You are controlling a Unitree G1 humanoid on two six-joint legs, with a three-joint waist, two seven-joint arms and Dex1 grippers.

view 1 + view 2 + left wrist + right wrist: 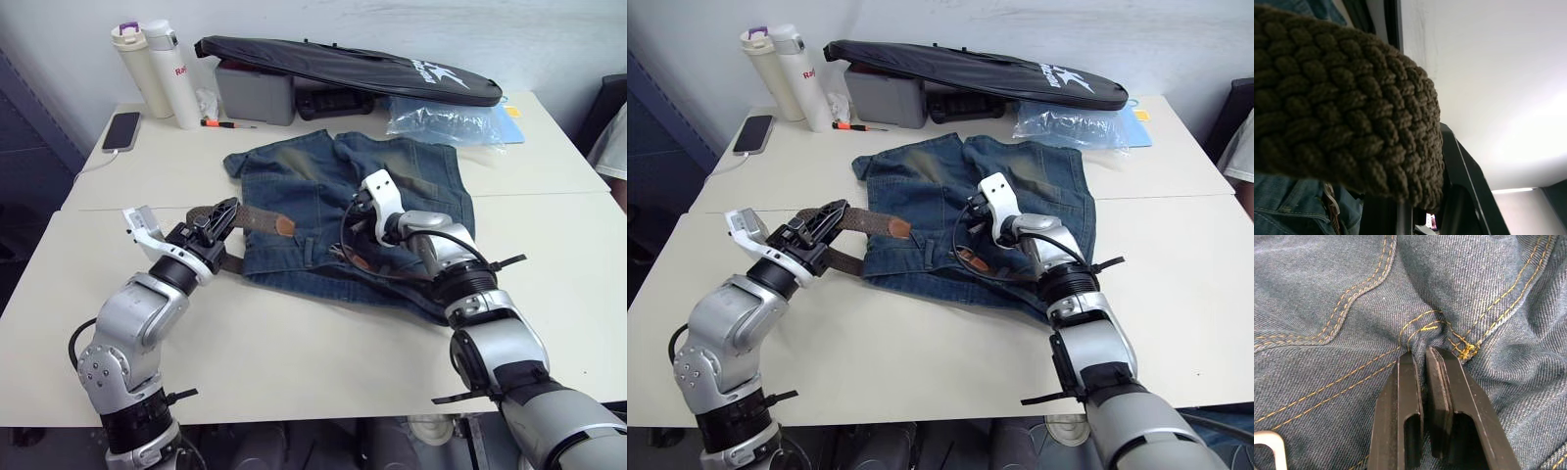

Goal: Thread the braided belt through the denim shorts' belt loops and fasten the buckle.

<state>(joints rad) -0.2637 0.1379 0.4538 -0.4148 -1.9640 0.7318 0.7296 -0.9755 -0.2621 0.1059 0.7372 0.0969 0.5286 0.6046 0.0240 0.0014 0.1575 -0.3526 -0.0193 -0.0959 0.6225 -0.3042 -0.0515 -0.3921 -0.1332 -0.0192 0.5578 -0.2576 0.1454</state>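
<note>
The faded blue denim shorts [294,176] lie flat in the middle of the table. My left gripper [217,220] hovers at their left edge, shut on the braided belt [257,219]. The belt's brown leather tip [285,226] rests on the denim, and its weave [1342,112] crosses the left wrist view. My right gripper [355,235] points down onto the middle of the shorts. Its fingers [1410,382] are nearly together, pinching a puckered fold of stitched denim [1422,330]. A corner of the silver buckle [1268,443] lies on the denim close by. I can make out a belt loop near the leather tip.
At the back of the table lie a long black zipped bag [353,64], a grey box [255,93], two flasks [157,69], a phone [120,130], an orange screwdriver [220,123] and a clear plastic bag [441,117]. A person's sleeve [612,147] shows at the right edge.
</note>
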